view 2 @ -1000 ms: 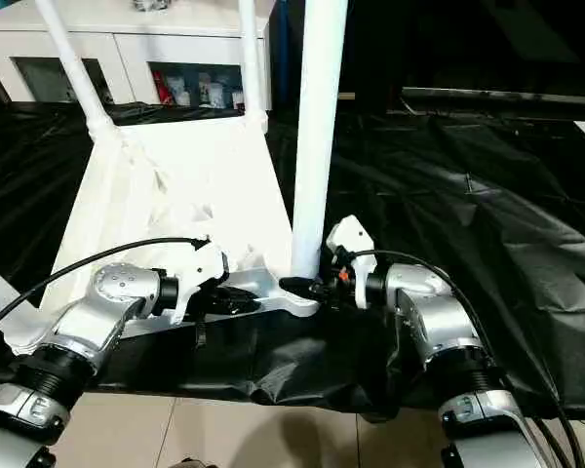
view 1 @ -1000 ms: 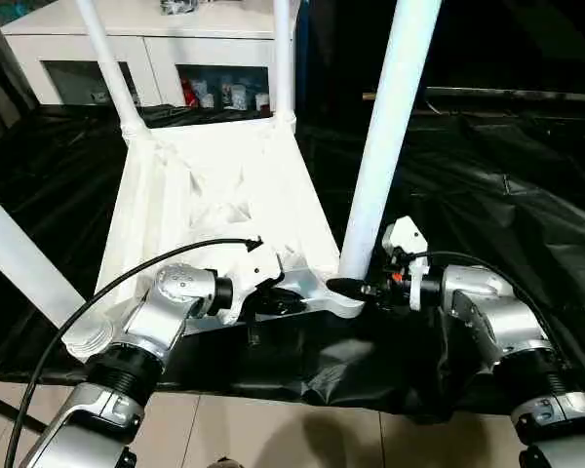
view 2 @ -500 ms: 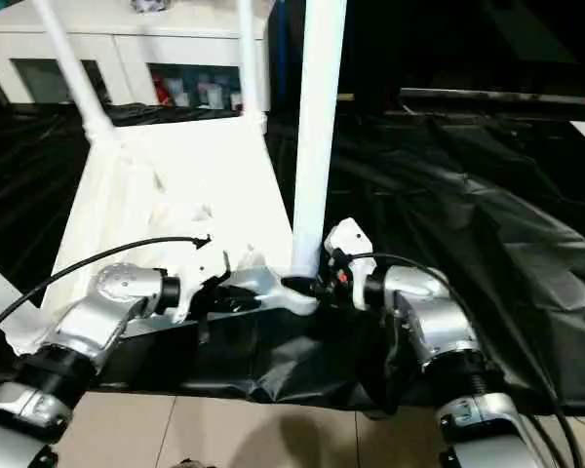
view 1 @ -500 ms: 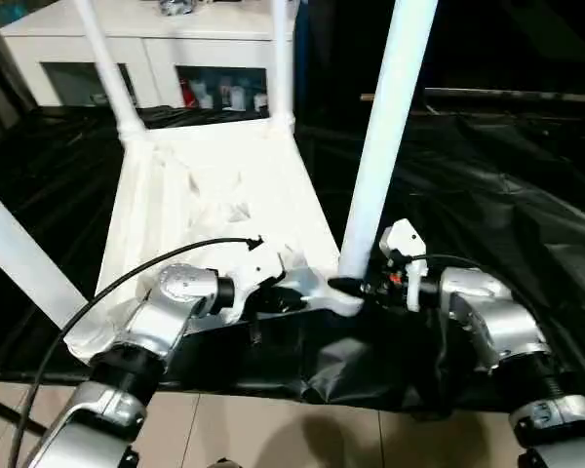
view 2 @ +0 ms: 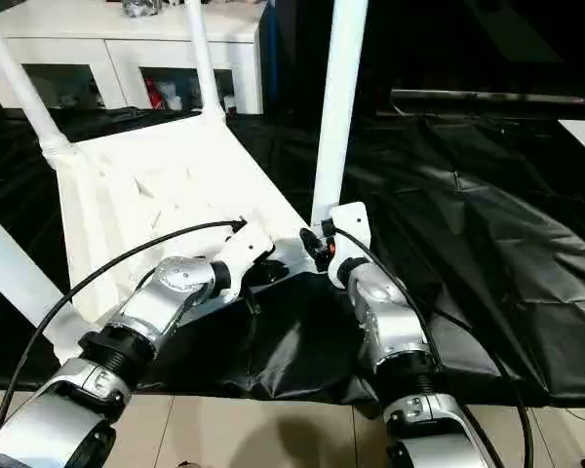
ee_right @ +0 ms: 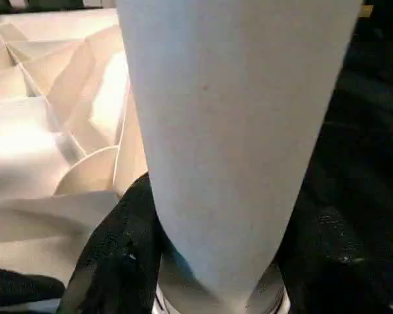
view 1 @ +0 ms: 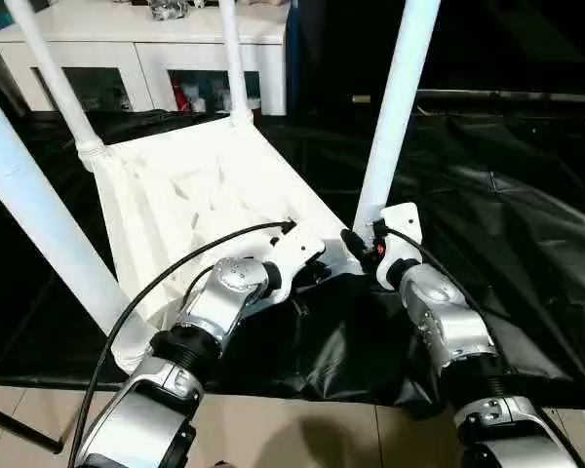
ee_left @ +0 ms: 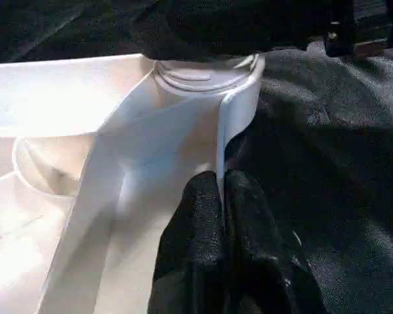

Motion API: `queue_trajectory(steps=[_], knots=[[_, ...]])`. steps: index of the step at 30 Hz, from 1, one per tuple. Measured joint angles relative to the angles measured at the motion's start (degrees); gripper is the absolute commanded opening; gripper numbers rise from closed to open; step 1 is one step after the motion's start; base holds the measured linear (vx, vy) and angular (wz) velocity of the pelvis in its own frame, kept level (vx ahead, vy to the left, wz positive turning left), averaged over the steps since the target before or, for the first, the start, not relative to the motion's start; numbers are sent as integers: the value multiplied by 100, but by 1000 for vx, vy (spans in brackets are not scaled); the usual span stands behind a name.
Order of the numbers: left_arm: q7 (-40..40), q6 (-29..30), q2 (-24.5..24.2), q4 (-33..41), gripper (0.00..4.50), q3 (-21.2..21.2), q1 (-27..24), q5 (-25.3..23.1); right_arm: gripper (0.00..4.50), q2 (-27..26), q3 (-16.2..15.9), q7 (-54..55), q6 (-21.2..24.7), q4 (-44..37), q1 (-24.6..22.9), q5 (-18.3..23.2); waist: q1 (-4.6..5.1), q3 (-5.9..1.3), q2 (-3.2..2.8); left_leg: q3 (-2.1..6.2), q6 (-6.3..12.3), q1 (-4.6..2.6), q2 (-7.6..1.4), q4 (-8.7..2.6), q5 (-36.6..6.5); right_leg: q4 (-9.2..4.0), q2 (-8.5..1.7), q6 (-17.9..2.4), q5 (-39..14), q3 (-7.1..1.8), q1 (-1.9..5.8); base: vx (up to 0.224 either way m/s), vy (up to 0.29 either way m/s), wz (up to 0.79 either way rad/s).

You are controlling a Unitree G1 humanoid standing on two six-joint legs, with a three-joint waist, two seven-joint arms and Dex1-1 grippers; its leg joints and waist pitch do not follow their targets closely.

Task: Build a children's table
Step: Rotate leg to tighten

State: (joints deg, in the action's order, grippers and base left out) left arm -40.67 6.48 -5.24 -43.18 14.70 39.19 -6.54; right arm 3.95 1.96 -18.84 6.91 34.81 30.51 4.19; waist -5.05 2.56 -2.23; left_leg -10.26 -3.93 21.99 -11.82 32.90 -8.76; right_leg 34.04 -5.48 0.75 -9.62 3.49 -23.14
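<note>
While the upturned tabletop (view 1: pixel 190 190) lies on the black sheet (view 1: pixel 526 214) with its legs pointing up, the left gripper (ee_left: pixel 221 196) is pinched closed on the thin rim at its near corner, and the right gripper (ee_right: pixel 209 261) clasps the base of the near leg (view 1: pixel 395 107) in its socket.

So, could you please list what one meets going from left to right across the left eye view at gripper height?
Near left leg → tabletop → left gripper → right gripper at the near right leg → black sheet.
</note>
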Motion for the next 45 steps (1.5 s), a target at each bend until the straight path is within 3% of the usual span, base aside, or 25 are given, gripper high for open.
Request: queue_trajectory(steps=[3,5,15,24,34,36,45], knots=[[-132,-143,-124,-41,0,-3,-3,13,280,-29,71,-334,6,6,-3,253,5,1,0,4,0,0,-2,-9,0,1,3,-2,1,4,-3,0,0,0],[-343,-252,-256,-27,0,-11,-37,39,313,147,-22,-764,46,6,-2,301,4,2,2,7,0,0,-4,-14,0,2,4,-3,2,10,-4,0,0,0],[-1811,-420,-909,510,0,12,-414,406,317,1154,-526,-2989,187,-180,-17,454,-69,4,3,1,0,14,-4,-13,0,1,1,-23,11,10,-10,0,0,0],[-2478,-360,-1170,822,0,20,-607,588,317,1672,-798,-4384,267,-325,-30,579,-139,9,13,-9,1,16,-6,-1,1,1,0,-19,4,3,-12,0,0,0],[-2586,-281,-1224,936,0,20,-670,655,252,1706,-853,-4745,375,-324,-30,732,-143,13,18,-12,1,15,-7,4,1,2,0,-16,1,0,-12,0,0,0],[-2604,-268,-1236,975,0,20,-694,656,221,1707,-852,-4778,397,-325,-30,739,-147,12,18,-12,1,16,-7,6,1,2,0,-15,0,0,-12,0,0,0],[-2306,-234,-1179,924,0,-6,-683,625,204,1507,-747,-4132,416,-455,-154,696,-119,9,17,-14,1,7,-6,10,1,11,0,-17,3,-6,-12,0,0,0]])
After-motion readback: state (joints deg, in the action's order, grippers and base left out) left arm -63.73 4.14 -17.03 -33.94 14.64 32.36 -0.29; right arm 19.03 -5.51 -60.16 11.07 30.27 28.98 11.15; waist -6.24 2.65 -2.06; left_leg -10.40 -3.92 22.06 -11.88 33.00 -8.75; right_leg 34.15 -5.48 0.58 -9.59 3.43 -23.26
